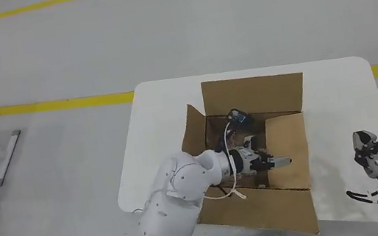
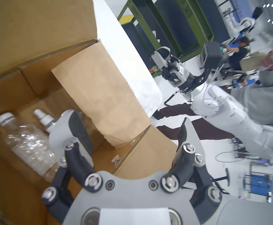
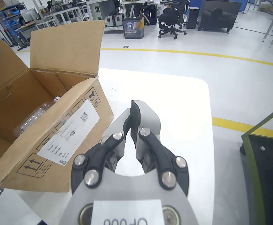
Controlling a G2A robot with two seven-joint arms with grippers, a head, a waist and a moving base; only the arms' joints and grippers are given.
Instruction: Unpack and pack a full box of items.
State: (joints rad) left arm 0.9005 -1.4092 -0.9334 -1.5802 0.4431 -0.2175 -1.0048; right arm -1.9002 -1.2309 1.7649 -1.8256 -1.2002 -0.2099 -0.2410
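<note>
The table point(image 1: 334, 95) is carrying the open box point(image 1: 252, 93) across its middle, and the left gripper point(image 2: 130, 125) is hanging inside it, fingers spread wide with nothing between them. The right gripper point(image 3: 134, 113) is hovering near the right edge, pressed together and empty. Down in the box a clear bottle point(image 2: 29, 149) and a small spray bottle point(image 2: 43, 119) are lying side by side. Here's the worry: the flap point(image 2: 102, 89) is leaning inward and could snag a finger, and that thin bottle may slip or crumple under a hard squeeze.
</note>
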